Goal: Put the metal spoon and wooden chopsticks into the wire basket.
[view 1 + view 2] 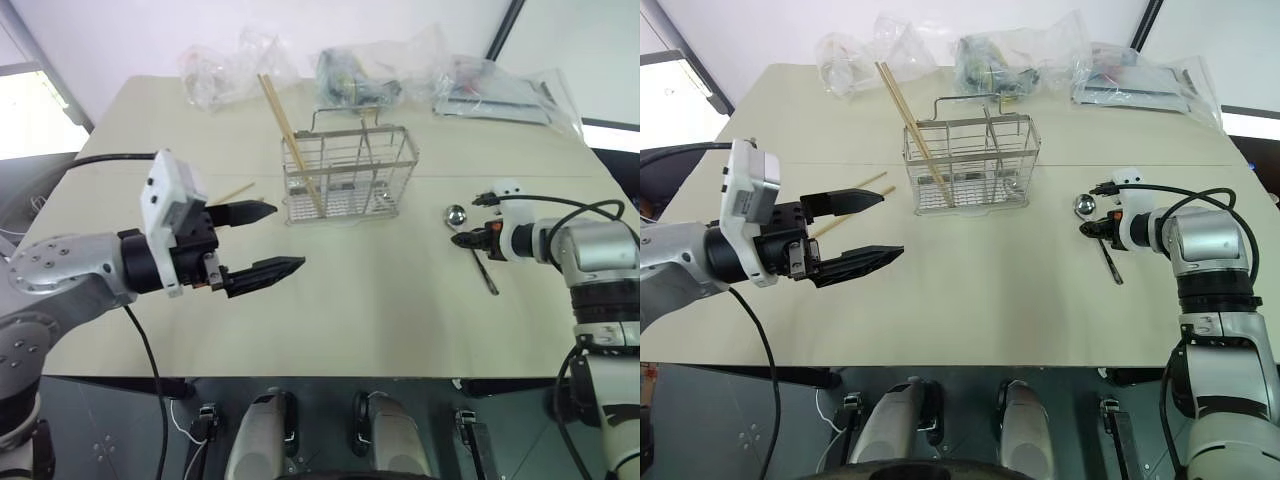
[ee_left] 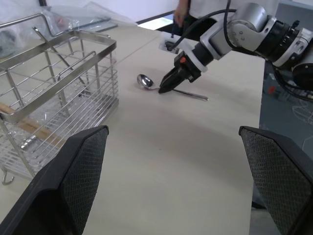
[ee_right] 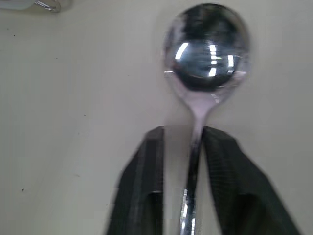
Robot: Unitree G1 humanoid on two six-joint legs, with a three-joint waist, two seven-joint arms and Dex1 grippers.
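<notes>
The metal spoon (image 1: 457, 214) lies on the table right of the wire basket (image 1: 350, 175), bowl toward the back. My right gripper (image 1: 459, 240) is low on the table, closing around the spoon's thin neck just behind the bowl (image 3: 208, 44). Wooden chopsticks (image 1: 290, 135) stand slanted in the basket's left compartment, their tops leaning back and left. More wooden chopsticks (image 1: 862, 185) lie on the table left of the basket, partly hidden by my left gripper (image 1: 289, 237). That gripper hangs open above the table, in front of and left of the basket, holding nothing.
Clear plastic bags (image 1: 220, 70) (image 1: 500, 85) with items inside line the table's far edge behind the basket. Bare tabletop (image 1: 350, 310) stretches between my two arms up to the near edge. A person (image 2: 183, 10) stands beyond the table's right side.
</notes>
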